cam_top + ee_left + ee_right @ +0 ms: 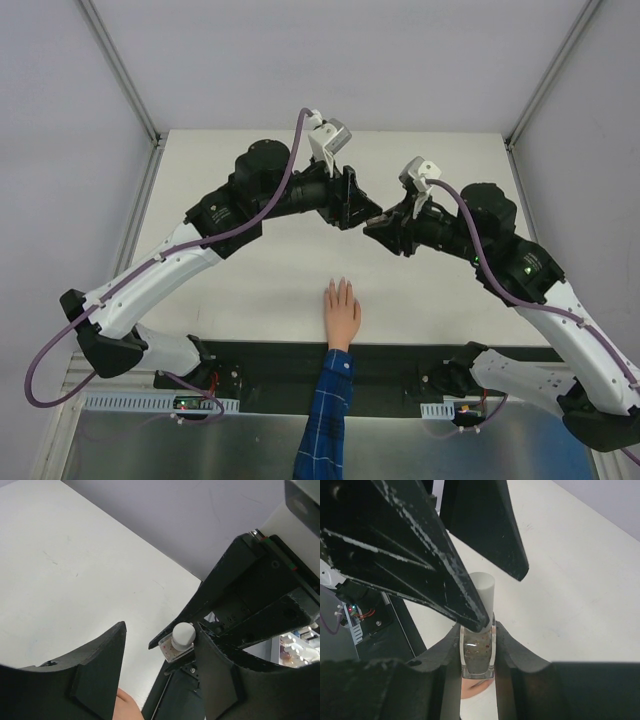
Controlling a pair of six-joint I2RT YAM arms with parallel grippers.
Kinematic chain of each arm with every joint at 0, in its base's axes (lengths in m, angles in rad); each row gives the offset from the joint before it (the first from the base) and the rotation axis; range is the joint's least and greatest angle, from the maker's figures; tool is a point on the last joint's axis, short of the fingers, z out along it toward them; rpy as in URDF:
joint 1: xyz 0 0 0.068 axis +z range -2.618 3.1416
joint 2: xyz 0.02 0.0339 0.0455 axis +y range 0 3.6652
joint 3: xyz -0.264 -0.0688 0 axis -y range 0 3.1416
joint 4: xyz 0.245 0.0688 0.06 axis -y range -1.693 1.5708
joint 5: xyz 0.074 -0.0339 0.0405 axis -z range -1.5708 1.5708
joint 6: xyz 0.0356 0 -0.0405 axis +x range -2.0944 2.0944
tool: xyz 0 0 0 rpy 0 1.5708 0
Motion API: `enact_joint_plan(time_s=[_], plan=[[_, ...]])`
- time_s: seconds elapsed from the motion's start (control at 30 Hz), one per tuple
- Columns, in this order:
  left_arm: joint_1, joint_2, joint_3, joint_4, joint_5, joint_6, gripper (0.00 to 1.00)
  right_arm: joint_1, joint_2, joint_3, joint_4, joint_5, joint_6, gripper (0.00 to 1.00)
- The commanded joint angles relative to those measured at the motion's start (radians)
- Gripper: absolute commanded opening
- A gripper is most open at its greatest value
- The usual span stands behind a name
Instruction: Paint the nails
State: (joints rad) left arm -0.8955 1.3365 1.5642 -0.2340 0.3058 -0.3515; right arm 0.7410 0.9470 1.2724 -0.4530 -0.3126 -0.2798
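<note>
The flesh-coloured mannequin hand [341, 312] lies flat on the white table, its blue plaid sleeve [325, 420] running to the near edge. Its nails at the fingertips [340, 286] are too small to make out. My right gripper [380, 229] is shut on a small glass polish bottle [477, 655], held in the air above the table beyond the hand. The bottle's white cap [483, 587] points at my left gripper [362, 214]. That gripper is open, with its fingers [95, 665] on either side of the cap [183, 634]. A bit of the hand shows under the bottle [475, 689].
The white table [250, 290] is walled by grey panels on the left, back and right. A black base strip [270, 365] with both arm mounts runs along the near edge, crossed by the sleeve.
</note>
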Motion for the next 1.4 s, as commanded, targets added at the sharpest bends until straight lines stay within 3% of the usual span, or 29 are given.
enact_joint_plan(time_s=[0.0,0.1,0.27,0.37,0.4,0.47,0.53,0.6,0.67,0.87,0.9,0.93,1.03,1.07,1.13,1.23,1.37], plan=[[-0.014,0.016,0.043,0.005,0.039,0.002,0.52,0.011,-0.031,0.039,0.05,0.036,0.002,0.01],[-0.013,0.032,0.059,0.005,0.085,0.002,0.49,0.011,-0.031,0.042,0.054,0.032,0.004,0.0],[0.0,0.039,0.065,0.018,0.182,0.023,0.18,0.011,-0.045,0.041,0.053,0.001,0.004,0.0],[0.052,0.049,0.063,0.068,0.407,0.011,0.0,0.011,-0.066,0.028,0.051,-0.074,-0.009,0.0],[0.064,0.047,0.056,0.088,0.544,0.005,0.0,0.009,-0.07,0.027,0.051,-0.153,-0.01,0.0],[0.082,0.035,0.036,0.127,0.659,0.017,0.0,0.003,-0.083,0.021,0.059,-0.294,-0.018,0.0],[0.092,0.014,-0.013,0.15,0.764,0.064,0.0,-0.002,-0.091,0.015,0.091,-0.63,0.028,0.0],[0.092,-0.02,-0.045,0.188,0.789,0.088,0.0,-0.002,-0.085,-0.017,0.273,-0.896,0.147,0.0],[0.092,-0.042,-0.069,0.217,0.811,0.092,0.0,0.0,-0.083,-0.034,0.414,-0.944,0.276,0.0],[0.107,-0.042,-0.06,0.231,0.788,0.048,0.0,-0.041,-0.097,-0.025,0.295,-0.812,0.213,0.01],[0.116,-0.037,-0.046,0.231,0.789,0.019,0.12,-0.042,-0.094,-0.013,0.24,-0.742,0.136,0.0],[0.127,-0.037,-0.041,0.231,0.79,0.014,0.38,-0.043,-0.091,0.004,0.165,-0.703,0.104,0.0],[0.145,-0.039,-0.024,0.229,0.712,-0.027,0.71,-0.043,-0.085,0.008,0.105,-0.483,0.056,0.0],[0.153,-0.043,-0.017,0.216,0.638,-0.036,0.75,-0.042,-0.08,0.013,0.097,-0.364,0.056,0.0],[0.155,-0.052,-0.004,0.168,0.561,-0.04,0.8,-0.043,-0.062,0.031,0.067,-0.272,0.06,0.0],[0.155,-0.048,0.013,0.106,0.387,-0.067,0.81,-0.042,-0.04,0.041,0.068,-0.168,0.073,0.0],[0.142,-0.043,0.019,0.081,0.29,-0.101,0.8,-0.04,-0.024,0.05,0.076,-0.044,0.08,0.0]])
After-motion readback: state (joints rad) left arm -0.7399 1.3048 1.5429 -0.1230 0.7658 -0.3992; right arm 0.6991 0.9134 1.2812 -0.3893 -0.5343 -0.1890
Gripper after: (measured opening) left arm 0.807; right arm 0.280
